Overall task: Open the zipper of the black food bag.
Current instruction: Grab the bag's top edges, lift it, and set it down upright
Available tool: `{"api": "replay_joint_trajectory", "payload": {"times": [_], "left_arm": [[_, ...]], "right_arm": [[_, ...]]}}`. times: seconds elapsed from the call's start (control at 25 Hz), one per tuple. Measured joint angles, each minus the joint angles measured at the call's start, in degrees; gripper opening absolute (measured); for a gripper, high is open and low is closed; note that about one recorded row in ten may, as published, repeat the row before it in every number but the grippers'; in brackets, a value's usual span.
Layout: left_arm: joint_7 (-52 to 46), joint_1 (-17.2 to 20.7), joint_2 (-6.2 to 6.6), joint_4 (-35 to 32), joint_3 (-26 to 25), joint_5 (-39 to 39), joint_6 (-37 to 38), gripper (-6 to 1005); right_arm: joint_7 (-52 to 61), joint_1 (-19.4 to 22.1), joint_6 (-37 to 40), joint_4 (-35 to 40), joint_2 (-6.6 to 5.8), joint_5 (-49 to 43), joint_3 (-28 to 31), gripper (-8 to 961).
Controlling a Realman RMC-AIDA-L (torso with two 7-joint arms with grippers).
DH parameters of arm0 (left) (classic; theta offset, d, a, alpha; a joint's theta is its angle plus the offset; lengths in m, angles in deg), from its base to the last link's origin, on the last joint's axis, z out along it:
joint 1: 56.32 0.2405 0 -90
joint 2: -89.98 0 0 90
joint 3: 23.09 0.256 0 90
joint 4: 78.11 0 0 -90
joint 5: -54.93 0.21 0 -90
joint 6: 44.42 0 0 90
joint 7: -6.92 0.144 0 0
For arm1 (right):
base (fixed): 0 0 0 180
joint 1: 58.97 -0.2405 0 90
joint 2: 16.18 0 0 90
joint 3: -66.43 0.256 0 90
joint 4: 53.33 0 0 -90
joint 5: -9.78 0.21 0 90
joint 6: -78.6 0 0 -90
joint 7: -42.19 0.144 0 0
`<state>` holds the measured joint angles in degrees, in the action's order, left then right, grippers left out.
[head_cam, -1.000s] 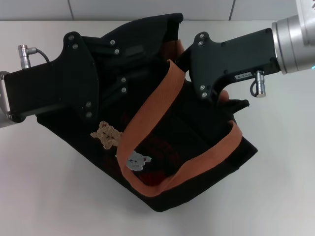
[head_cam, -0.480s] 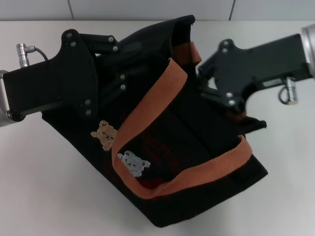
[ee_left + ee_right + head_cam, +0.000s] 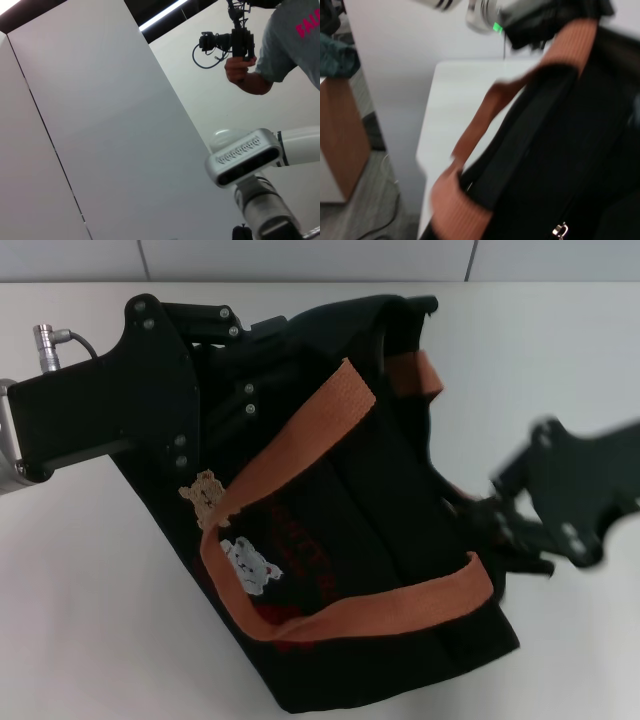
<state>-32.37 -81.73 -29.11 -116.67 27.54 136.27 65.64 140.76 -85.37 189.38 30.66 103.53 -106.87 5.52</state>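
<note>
Head view: bag (image 3: pixel 340 570) is held up over the table (image 3: pixel 90 620); left gripper (image 3: pixel 215 390) holds its far corner, right gripper (image 3: pixel 500 535) at its right edge, nearer the zip; jaw states unclear.
Left wrist view: wall, a person with a camera rig, and the other arm's wrist camera.
Right wrist view: pull tab (image 3: pixel 559 230) sits at the bottom edge, well to the right of the strap's lower end.

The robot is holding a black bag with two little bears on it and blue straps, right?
Not quite. The black food bag does have two little bear patches, but its strap handles are orange-brown, not blue. The head view shows this, with the left gripper at the bag's upper end.
</note>
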Motion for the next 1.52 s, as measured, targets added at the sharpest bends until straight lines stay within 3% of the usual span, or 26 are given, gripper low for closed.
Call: {"api": "replay_joint_trajectory", "payload": {"times": [0.28, 0.64, 0.96, 1.08, 1.52], "left_arm": [[0.0, 0.1, 0.00, 0.4, 0.0, -0.3, -0.3, 190], [0.1, -0.2, 0.00, 0.6, 0.4, -0.3, -0.3, 191], [0.1, -0.2, 0.00, 0.6, 0.4, -0.3, -0.1, 191], [0.1, -0.2, 0.00, 0.6, 0.5, -0.3, -0.1, 190], [0.1, -0.5, 0.00, 0.6, 0.8, -0.3, 0.0, 190]], "right_arm": [[0.0, 2.8, 8.4, -1.0, 0.22, -6.3, 3.9, 3], [2.5, 1.9, 6.8, -4.5, -0.29, -5.8, 13.1, 4], [-4.1, 2.5, 3.6, -5.2, -0.43, -11.1, 17.2, 310], [-5.2, 2.6, 1.8, -6.9, -0.29, -11.3, 15.5, 427], [-8.8, 3.0, -14.3, -14.1, -0.08, -7.1, 4.5, 624]]}}
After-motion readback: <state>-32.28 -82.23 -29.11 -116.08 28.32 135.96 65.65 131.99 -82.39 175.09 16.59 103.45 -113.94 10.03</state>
